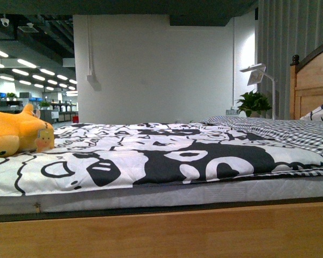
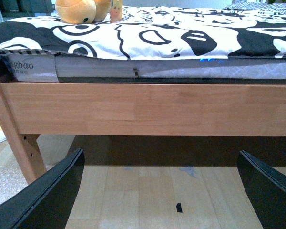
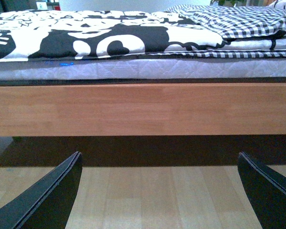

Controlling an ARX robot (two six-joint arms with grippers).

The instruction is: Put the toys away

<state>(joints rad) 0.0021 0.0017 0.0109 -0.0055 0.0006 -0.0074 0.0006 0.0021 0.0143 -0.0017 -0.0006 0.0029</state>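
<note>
While the orange plush toy (image 1: 16,134) lay on the black-and-white blanket (image 1: 167,156) far to the left, the left gripper (image 2: 160,157) and right gripper (image 3: 159,157) hung low by the wooden bed frame (image 3: 143,109), fingers spread wide, holding nothing.

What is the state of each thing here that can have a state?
quilt: spread out flat.
plush toy: lying on the quilt, not held.
zipper: appears closed.
left gripper: open, empty.
right gripper: open, empty.
</note>
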